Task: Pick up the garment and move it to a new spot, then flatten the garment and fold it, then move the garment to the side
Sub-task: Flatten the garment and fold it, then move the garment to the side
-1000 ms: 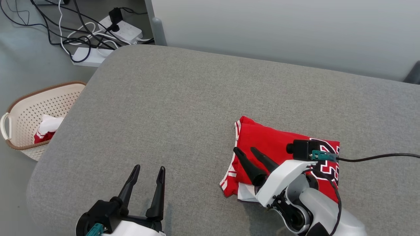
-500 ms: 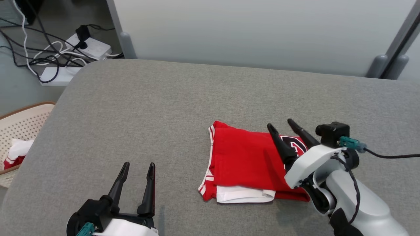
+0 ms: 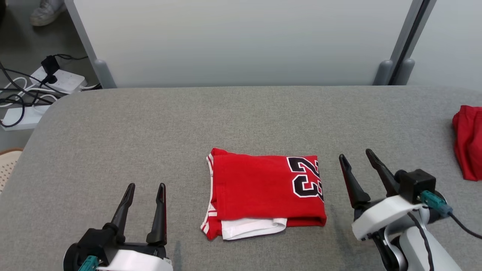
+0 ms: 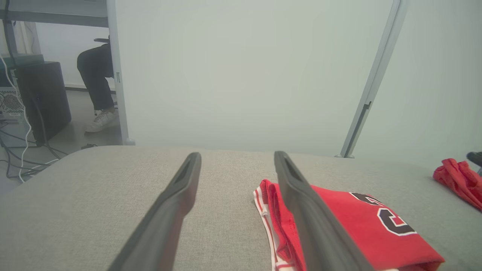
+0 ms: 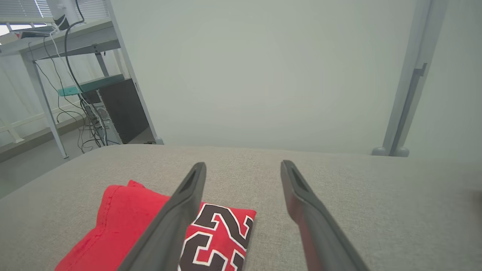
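The garment (image 3: 263, 192) is a red jersey with a black and white "23", folded into a flat rectangle near the front middle of the grey table (image 3: 150, 124). White trim and a white layer stick out at its near edge. My left gripper (image 3: 146, 186) stands open to the jersey's left, nothing between its fingers. My right gripper (image 3: 356, 155) stands open just right of the jersey, apart from it. The left wrist view has the jersey (image 4: 357, 222) to the right of my fingers (image 4: 180, 188). In the right wrist view, the jersey (image 5: 124, 222) lies at the lower left.
A second red cloth (image 3: 469, 141) lies at the table's right edge. A grey partition wall (image 3: 241, 37) stands behind the table. Power strips and cables (image 3: 41, 90) lie on the floor at the left. A basket rim (image 3: 9, 156) peeks in at the far left. A person's shoe (image 3: 45, 11) is on the floor at top left.
The head camera has swung right, so the whole picture shifted. My right gripper has come off the jersey and now stands beside it on the right. The left gripper stays open.
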